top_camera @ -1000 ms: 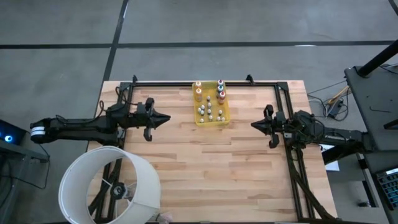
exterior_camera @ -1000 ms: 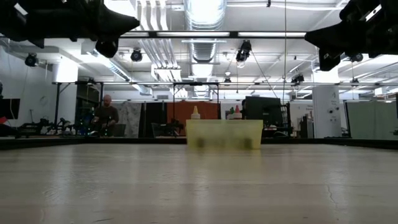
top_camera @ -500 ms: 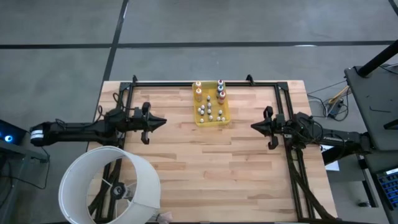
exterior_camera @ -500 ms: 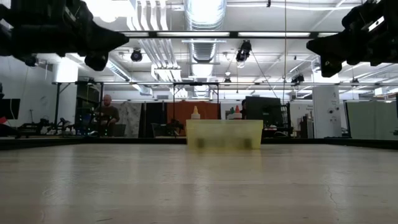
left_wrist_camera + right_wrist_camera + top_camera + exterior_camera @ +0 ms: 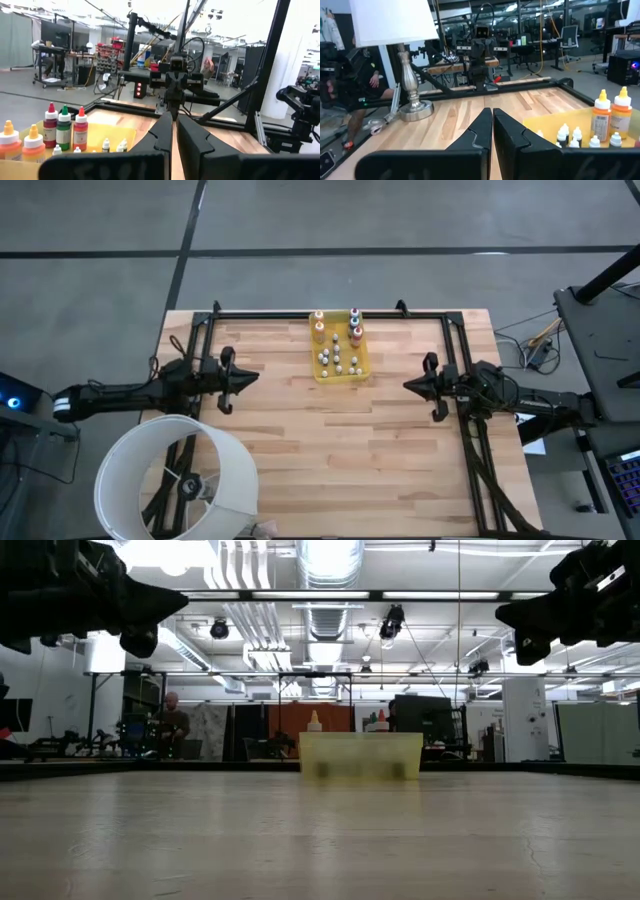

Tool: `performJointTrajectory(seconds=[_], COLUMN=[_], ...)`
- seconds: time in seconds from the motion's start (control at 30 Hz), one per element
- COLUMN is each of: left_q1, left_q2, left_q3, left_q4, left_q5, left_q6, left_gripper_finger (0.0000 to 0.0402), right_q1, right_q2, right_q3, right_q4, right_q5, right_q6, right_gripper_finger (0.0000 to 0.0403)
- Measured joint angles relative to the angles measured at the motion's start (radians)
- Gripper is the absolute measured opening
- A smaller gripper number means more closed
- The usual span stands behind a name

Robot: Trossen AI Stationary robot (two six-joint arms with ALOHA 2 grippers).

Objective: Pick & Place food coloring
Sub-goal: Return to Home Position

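Upright in the yellow tray [image 5: 345, 376] at the middle of the worktop's [image 5: 320, 450] far edge: the food coloring [image 5: 338, 352], smallest bottles too tiny to count, blurred behind the tray wall from table height. Near the left edge, fingers nearly touching, holding nothing: the left gripper [image 5: 250, 376]. Near the right edge, fingers closed and empty: the right gripper [image 5: 408, 383], both partly cut off in the low view

Overhead, table-level, 2 wrist views; shared tray [image 5: 336, 328]
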Motion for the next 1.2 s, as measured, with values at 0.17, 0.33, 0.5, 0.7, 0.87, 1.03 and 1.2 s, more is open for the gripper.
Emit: performJointTrajectory(seconds=[0.17, 0.33, 0.5, 0.7, 0.87, 1.03, 1.2], left_q1=[0.0, 0.0, 0.0, 0.0, 0.0, 0.0, 0.0], left_q2=[-0.037, -0.049, -0.052, -0.052, -0.056, -0.072, -0.1], left_q3=[-0.026, -0.032, -0.034, -0.034, -0.034, -0.034, -0.034], left_q4=[-0.009, -0.053, -0.103, -0.154, -0.157, -0.157, -0.167], left_q5=[-0.01, -0.011, -0.011, -0.012, -0.012, -0.011, -0.01], left_q6=[-0.012, 0.0, -0.004, -0.003, 0.008, 0.011, 0.011], left_gripper_finger=[0.0, 0.0, 0.0, 0.0, 0.0, 0.0, 0.0], right_q1=[0.0, 0.0, 0.0, 0.0, 0.0, 0.0, 0.0], right_q2=[0.0, 0.0, 0.0, 0.0, 0.0, -0.006, -0.051], right_q3=[0.0, 0.0, 0.002, 0.002, 0.002, 0.001, 0.0], right_q4=[-0.012, -0.014, -0.046, -0.068, -0.075, -0.075, -0.075], right_q5=[-0.003, -0.003, -0.003, -0.003, -0.003, -0.008, -0.02], right_q6=[0.0, -0.028, -0.037, -0.037, -0.041, -0.045, -0.072], right_gripper_finger=[0.0009, 0.0009, 0.0009, 0.0009, 0.0009, 0.0009, 0.0009])
